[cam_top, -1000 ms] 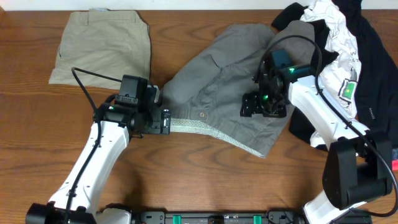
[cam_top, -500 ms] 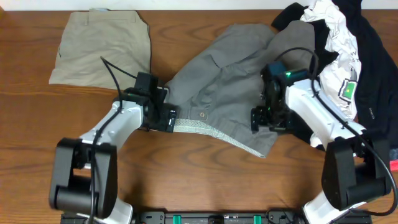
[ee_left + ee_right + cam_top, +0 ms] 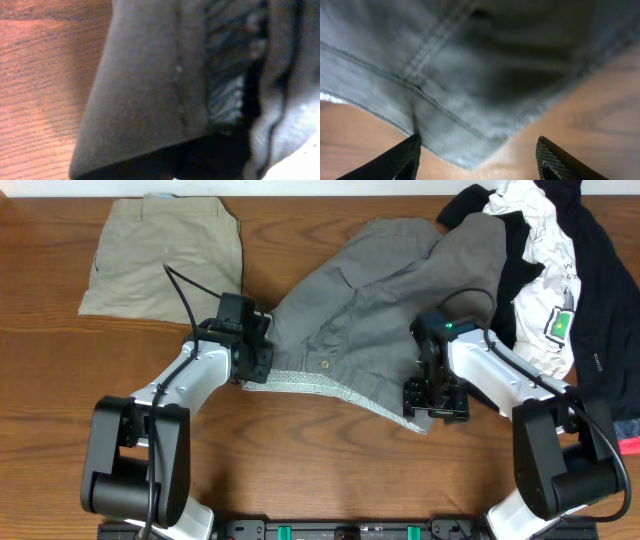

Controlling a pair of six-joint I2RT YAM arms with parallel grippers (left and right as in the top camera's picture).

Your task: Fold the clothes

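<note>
The clothes (image 3: pixel 370 310), a pair of grey shorts, lie spread and rumpled in the middle of the table, with the pale inside of the waistband showing along the near edge. My left gripper (image 3: pixel 258 365) sits on the left end of that waistband. In the left wrist view grey cloth (image 3: pixel 150 90) fills most of the frame and hides the fingers. My right gripper (image 3: pixel 435 398) is at the shorts' near right corner. In the right wrist view that gripper (image 3: pixel 477 147) is open, and the hemmed corner (image 3: pixel 470 60) lies between its wide-set fingers.
Folded khaki shorts (image 3: pixel 165 255) lie at the back left. A heap of black and white garments (image 3: pixel 560 270) fills the back right, touching the grey shorts. Bare wood table (image 3: pixel 330 470) shows along the front.
My left gripper went from beside the waistband onto its left end, and its jaws narrowed. My right gripper came from the shorts' middle down to their near right corner.
</note>
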